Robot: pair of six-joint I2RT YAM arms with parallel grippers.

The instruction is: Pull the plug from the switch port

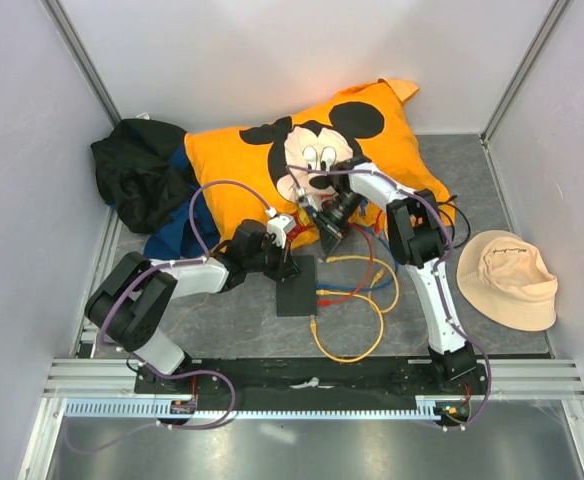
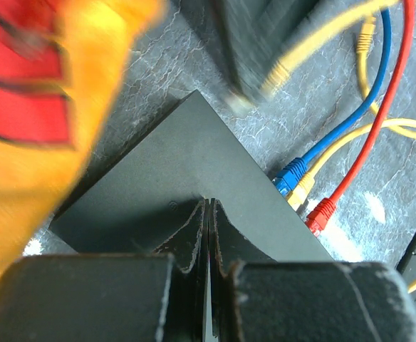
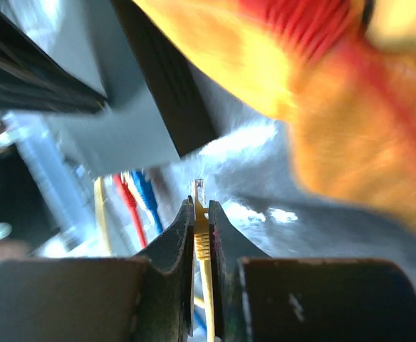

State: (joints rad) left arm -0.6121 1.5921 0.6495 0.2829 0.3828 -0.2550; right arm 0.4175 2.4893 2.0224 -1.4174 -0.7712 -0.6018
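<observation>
Right gripper [image 3: 201,206] pinches the plug [image 3: 202,242] (small, hard, light) by its body, not the bendy wire [image 3: 207,303]. Left gripper [image 2: 209,208], shut and empty, pins the switch [image 2: 172,160].

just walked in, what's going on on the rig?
The right gripper is shut on a yellow plug, which it holds clear of the switch, close to the pillow. The left gripper is shut with its fingers tip-down on the switch's top, apparently pinning it. A blue plug, a second yellow plug and a red plug sit along the switch's port edge.
</observation>
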